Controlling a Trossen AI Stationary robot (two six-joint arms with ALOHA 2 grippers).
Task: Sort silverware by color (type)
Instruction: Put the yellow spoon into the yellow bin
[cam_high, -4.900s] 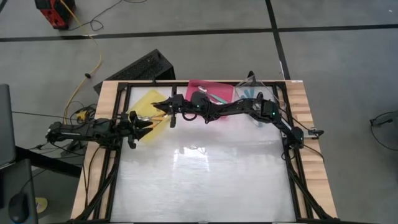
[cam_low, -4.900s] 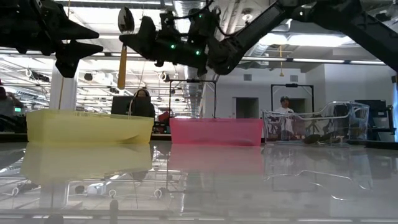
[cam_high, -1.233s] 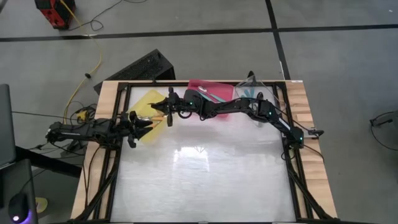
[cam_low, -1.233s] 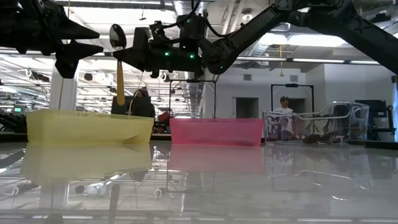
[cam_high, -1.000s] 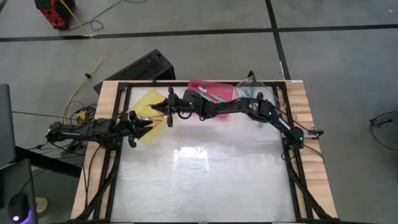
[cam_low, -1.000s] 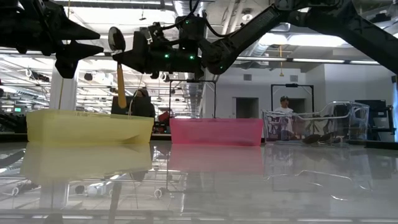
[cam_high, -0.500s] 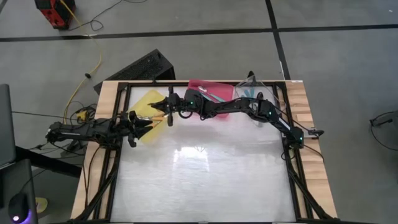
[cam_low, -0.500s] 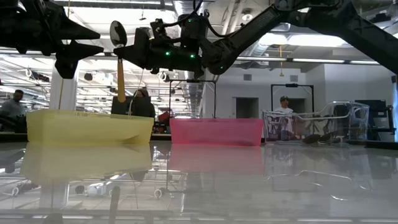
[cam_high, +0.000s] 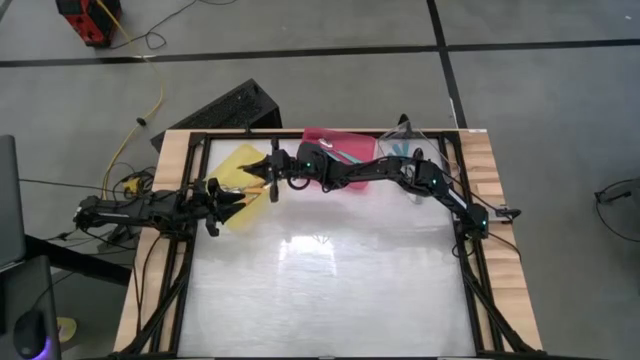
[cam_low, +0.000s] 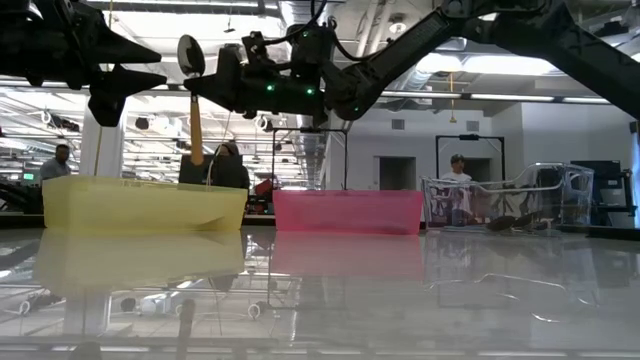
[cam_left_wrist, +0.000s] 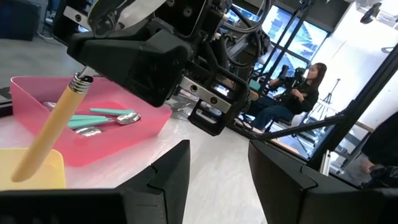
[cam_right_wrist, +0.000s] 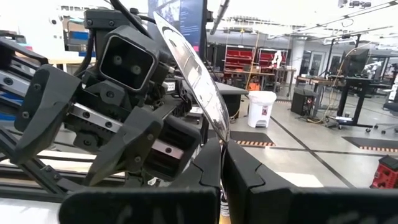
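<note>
While its orange handle hangs down toward the yellow tray, the orange-handled spoon is pinched near its neck by the right hand, with the shiny bowl standing up above the fingers. In the low view the spoon hangs in the air over the tray's right half, its handle tip just above the rim and not touching it. From above, the spoon shows as a short orange streak at the tray's right edge, with the right hand closed on it. The right wrist view shows the spoon's polished bowl rising from between the two dark fingers, which are pressed together on it.

Facing it from close by, the left hand hovers over the near part of the yellow tray, its fingers spread and holding nothing; in the low view it hangs at upper left, just beside the spoon. The left wrist view looks past its own parted fingers at the spoon's handle slanting down over the yellow tray's corner.

Next along the far edge of the tabletop sits the pink tray, holding teal-handled spoons with silver bowls. Beyond it stands the clear tray, with a few more pieces lying in it.

A seated person shows in the room behind.
</note>
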